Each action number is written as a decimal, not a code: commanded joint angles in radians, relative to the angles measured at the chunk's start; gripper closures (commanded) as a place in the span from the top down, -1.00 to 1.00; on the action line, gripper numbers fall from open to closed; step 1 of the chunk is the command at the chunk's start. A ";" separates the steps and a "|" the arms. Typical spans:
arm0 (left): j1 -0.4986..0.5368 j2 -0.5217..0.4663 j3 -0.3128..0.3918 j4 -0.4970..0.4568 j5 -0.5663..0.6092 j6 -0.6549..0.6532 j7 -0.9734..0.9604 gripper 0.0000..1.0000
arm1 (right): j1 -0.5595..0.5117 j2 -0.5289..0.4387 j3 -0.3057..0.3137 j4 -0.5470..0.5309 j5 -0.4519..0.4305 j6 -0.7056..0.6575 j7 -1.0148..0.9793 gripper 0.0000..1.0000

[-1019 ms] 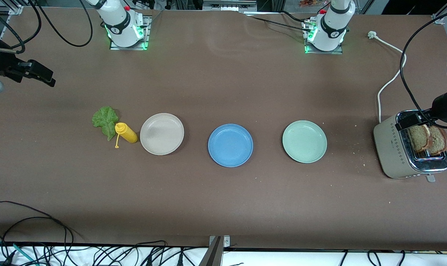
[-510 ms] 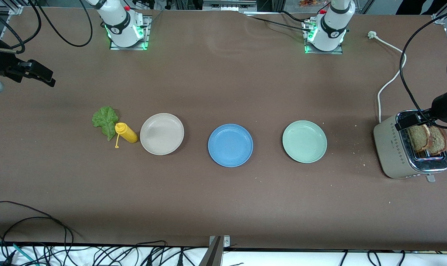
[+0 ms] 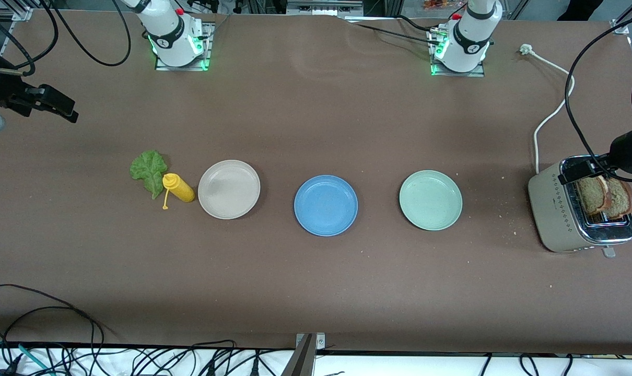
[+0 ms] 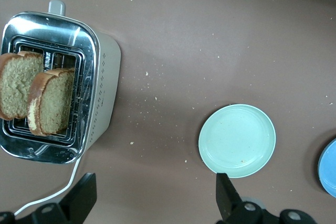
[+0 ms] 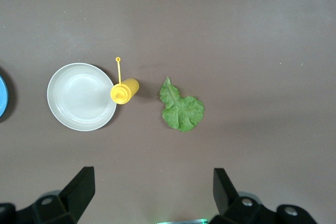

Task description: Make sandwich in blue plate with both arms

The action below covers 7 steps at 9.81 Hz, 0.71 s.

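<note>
Both arms are up high at the two ends of the brown table, neither one touching anything. The left arm reaches out over the toaster at its end of the table, and the left gripper hangs above the table beside it, fingers spread wide and empty. Two bread slices stand upright in the toaster's slots. The right arm is out over its own end of the table, with the right gripper also wide open, holding nothing. Three plates sit in a row: the blue plate is in the middle and bare, the mint-green plate toward the left arm's end, the beige plate toward the right arm's. Just beside the beige plate lies a yellow mustard bottle, on its side, near the lettuce leaf.
</note>
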 commanded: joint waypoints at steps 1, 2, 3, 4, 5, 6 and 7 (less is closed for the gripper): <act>-0.001 -0.018 0.005 -0.018 -0.019 0.005 0.022 1.00 | 0.000 -0.008 0.003 0.008 -0.006 -0.016 0.006 1.00; -0.001 -0.018 0.005 -0.018 -0.019 0.005 0.022 1.00 | 0.000 -0.008 0.003 0.008 -0.006 -0.016 0.006 1.00; 0.000 -0.018 0.005 -0.018 -0.019 0.005 0.023 1.00 | 0.000 -0.008 0.003 0.008 -0.006 -0.016 0.006 1.00; 0.008 -0.018 0.005 -0.018 -0.019 0.005 0.046 1.00 | 0.000 -0.008 0.003 0.008 -0.008 -0.016 0.006 1.00; 0.011 -0.018 0.007 -0.018 -0.019 0.005 0.064 1.00 | 0.000 -0.008 0.003 0.008 -0.006 -0.016 0.006 1.00; 0.014 -0.016 0.010 -0.018 -0.019 0.005 0.069 1.00 | 0.000 -0.008 0.003 0.008 -0.006 -0.016 0.006 1.00; 0.013 -0.012 0.010 -0.018 -0.019 0.005 0.075 1.00 | 0.000 -0.008 0.003 0.008 -0.006 -0.016 0.006 1.00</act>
